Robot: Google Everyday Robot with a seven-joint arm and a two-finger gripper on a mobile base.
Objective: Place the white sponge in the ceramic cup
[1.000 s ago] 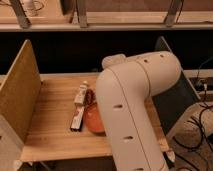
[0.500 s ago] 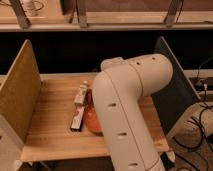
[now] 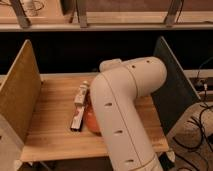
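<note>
White arm [image 3: 125,100] hides the tool low behind it, state untellable; just left on the counter [image 3: 50,130], a slim packet [image 3: 77,112], long axis running away from the camera, touches an orange vessel [image 3: 90,122].

Gripper out of sight behind the white arm [image 3: 125,100]; orange vessel [image 3: 88,123] half hidden by the same arm.

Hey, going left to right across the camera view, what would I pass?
Tan side panel → snack packet → orange cup → white robot arm → dark side panel → cables. The pincer is hidden behind the arm, so it has no place in the order.
</note>
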